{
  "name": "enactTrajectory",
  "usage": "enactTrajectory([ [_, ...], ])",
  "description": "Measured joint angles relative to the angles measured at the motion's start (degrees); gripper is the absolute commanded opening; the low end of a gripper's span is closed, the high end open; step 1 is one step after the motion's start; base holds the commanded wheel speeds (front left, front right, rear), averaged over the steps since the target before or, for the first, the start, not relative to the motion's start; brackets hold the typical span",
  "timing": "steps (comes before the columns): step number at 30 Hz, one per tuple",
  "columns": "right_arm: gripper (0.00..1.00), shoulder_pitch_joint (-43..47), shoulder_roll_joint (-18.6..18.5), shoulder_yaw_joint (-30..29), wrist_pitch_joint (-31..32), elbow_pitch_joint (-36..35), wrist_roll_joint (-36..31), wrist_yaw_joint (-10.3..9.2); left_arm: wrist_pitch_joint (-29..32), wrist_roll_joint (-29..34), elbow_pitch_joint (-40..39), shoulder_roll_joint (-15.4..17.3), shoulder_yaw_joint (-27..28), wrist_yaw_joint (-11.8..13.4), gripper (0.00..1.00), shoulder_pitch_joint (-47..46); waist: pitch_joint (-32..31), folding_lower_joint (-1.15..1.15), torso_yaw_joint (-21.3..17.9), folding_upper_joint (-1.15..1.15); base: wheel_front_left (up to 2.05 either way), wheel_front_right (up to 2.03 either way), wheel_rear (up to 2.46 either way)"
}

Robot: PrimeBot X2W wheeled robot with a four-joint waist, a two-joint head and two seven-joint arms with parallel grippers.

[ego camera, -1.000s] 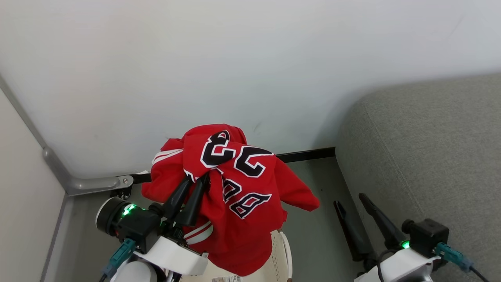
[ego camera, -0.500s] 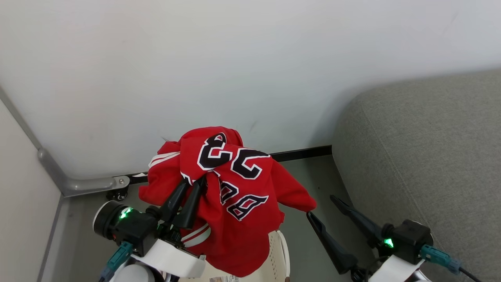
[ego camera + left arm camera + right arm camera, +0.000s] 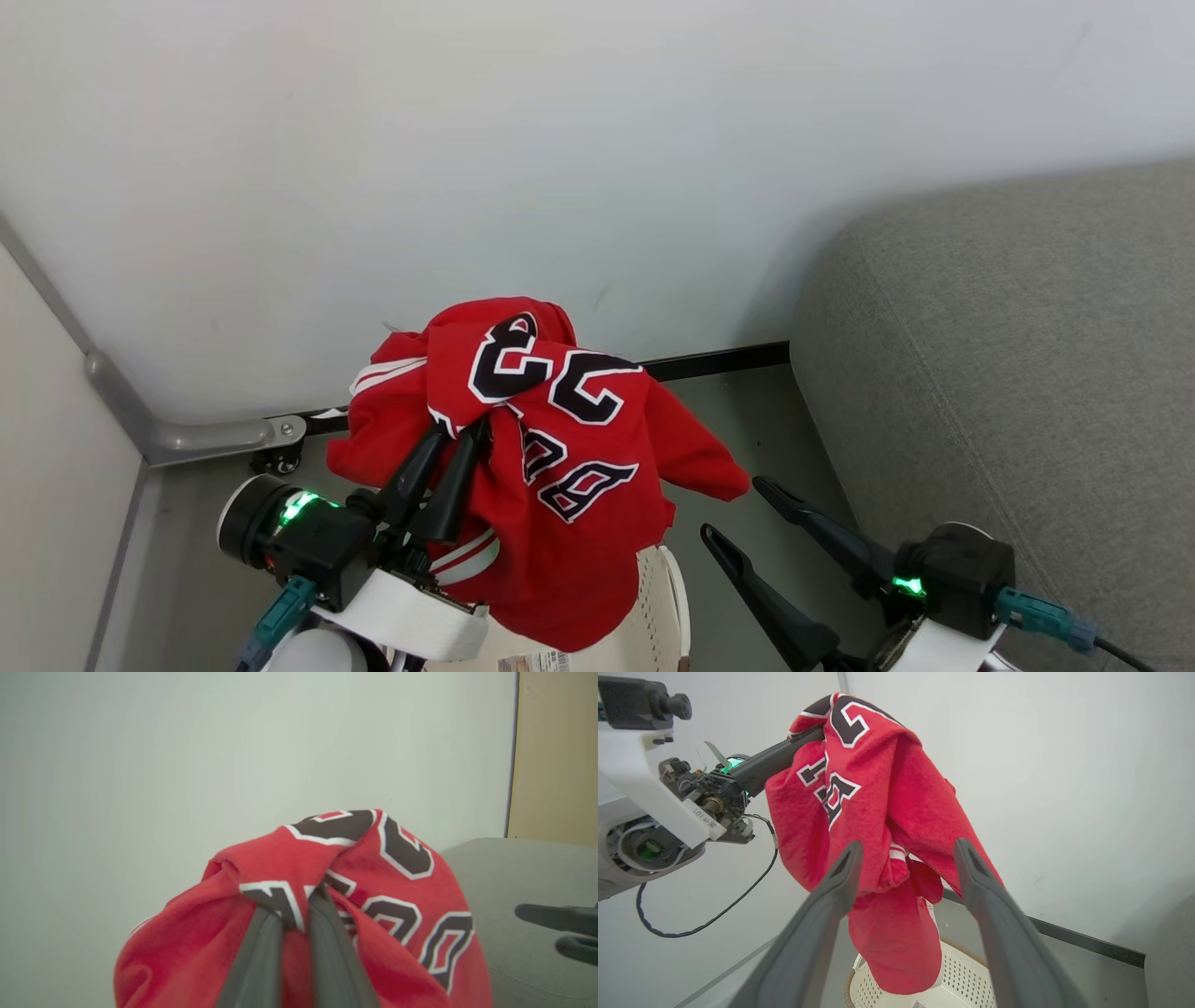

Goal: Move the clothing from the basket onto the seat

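Red clothing (image 3: pixel 878 788), tail over basket (image 3: pixel 959 977), right wrist view.

We see the red jersey (image 3: pixel 597 523), its black lettering showing, hanging bunched at lower centre, its lower end over the cream perforated basket (image 3: pixel 656 621) at the bottom edge. The grey sofa (image 3: pixel 1027 373) occupies the right side.
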Motion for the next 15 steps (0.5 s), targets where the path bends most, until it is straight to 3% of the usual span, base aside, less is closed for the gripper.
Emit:
enactTrajectory([
  [15,1.00,-3.6,-1.7,1.7,0.0,-2.0,1.9,0.00,0.0,1.4,-2.9,0.0,-1.9,0.0,0.00,-0.1,0.1,0.00,0.5,0.00,0.00,0.00,0.00],
])
